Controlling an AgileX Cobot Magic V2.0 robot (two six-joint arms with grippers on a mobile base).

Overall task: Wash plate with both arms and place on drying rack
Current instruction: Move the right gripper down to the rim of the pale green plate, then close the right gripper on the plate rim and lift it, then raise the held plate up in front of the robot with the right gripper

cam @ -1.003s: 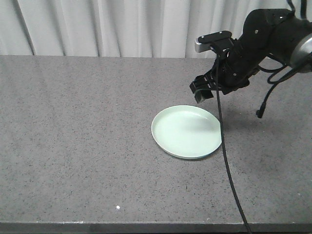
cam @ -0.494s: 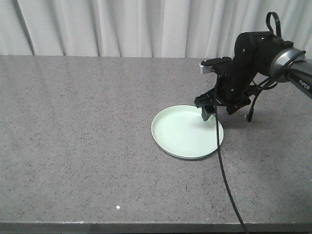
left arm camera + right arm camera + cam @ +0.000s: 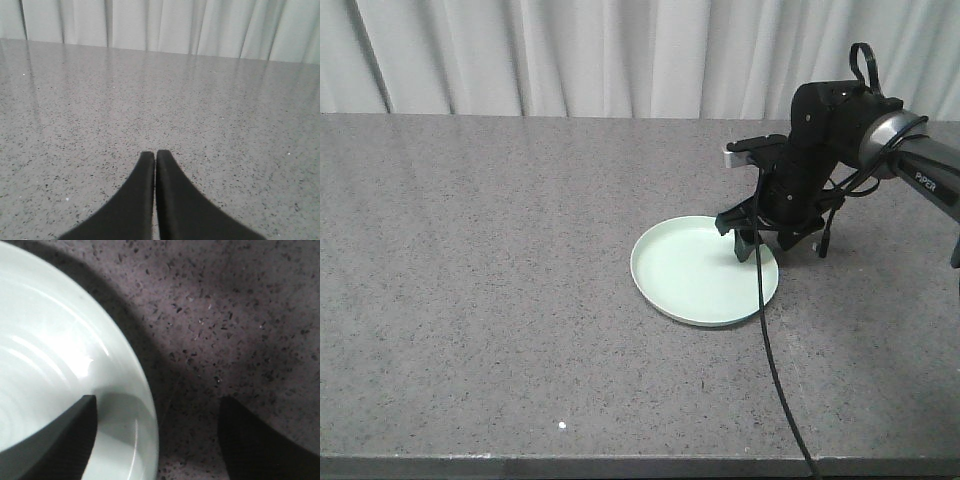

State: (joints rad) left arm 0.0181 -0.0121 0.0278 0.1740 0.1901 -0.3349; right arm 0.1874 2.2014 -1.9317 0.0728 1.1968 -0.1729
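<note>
Right wrist-mounted view shows my right gripper (image 3: 156, 412) with its fingers spread wide. One dark pad (image 3: 70, 440) at the lower left hangs over the inner face of the pale mint-green plate (image 3: 55, 355), the other at the lower right is over the speckled grey countertop (image 3: 225, 300), and the plate's rim runs between them. Whether either pad touches the plate I cannot tell. From the front camera the plate lies flat on the countertop, right of the frame's middle. My right arm (image 3: 820, 130) reaches in from the right edge to the plate's upper right rim, and a thin black cable (image 3: 776, 380) runs down to the bottom edge. My left gripper (image 3: 155, 157) has its fingers pressed together above the countertop, with a pale curtain (image 3: 150, 25) along the top
</note>
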